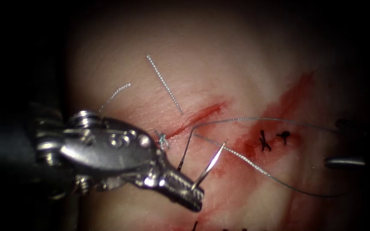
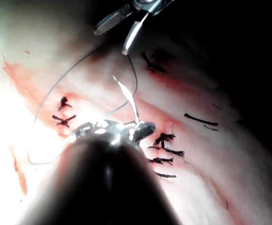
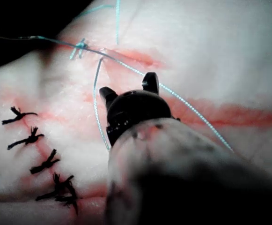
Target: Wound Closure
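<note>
Now clamped in the left tool [image 1: 193, 190]: needle [image 1: 210, 164], gripped near its middle, lifted clear of the tissue [image 1: 120, 81], just below the cut [image 1: 198, 116]. Right tool [image 1: 347, 162] parked far right, jaws apart, empty. Best kept steady, thread [image 1: 253, 164] slack.

needle [image 1: 208, 167]: curved, steel | held in left tool's jaws | off tissue [image 1: 120, 81]
</note>
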You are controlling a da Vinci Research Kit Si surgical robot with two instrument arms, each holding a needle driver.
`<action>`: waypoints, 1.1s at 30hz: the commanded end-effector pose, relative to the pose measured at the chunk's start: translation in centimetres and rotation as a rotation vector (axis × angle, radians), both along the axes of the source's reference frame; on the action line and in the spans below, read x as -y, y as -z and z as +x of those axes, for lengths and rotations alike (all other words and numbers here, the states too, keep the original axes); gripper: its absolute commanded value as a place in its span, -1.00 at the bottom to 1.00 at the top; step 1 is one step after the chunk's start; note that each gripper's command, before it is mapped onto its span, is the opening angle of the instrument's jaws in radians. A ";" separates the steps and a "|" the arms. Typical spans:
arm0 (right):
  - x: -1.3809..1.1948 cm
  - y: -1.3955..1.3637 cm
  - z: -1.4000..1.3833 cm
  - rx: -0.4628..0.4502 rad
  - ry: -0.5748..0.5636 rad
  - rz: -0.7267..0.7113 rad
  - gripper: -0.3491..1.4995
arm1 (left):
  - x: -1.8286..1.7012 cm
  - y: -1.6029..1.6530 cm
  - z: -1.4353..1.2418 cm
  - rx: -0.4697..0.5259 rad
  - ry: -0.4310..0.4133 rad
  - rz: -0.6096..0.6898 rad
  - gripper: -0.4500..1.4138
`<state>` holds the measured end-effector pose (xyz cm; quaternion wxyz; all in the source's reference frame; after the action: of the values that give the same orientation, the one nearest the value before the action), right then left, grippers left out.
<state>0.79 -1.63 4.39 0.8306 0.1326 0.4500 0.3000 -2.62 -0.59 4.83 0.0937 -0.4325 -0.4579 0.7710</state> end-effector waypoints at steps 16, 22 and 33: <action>-0.06 -0.25 0.00 -0.034 -0.049 0.012 0.80 | 0.47 -0.47 -0.17 -0.242 -0.158 -0.237 0.78; -0.07 -0.24 -0.02 -0.040 -0.054 0.016 0.82 | 0.22 -0.21 -0.12 -0.352 -0.076 -0.214 0.91; -0.36 -0.03 -0.34 -0.032 -0.122 0.021 0.74 | -0.19 -0.08 -0.80 -0.359 0.063 -0.367 0.71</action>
<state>0.35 -1.26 4.39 0.7984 0.1152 0.4692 0.3595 -3.51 -0.44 4.96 0.1256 -0.3089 -0.2692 0.9035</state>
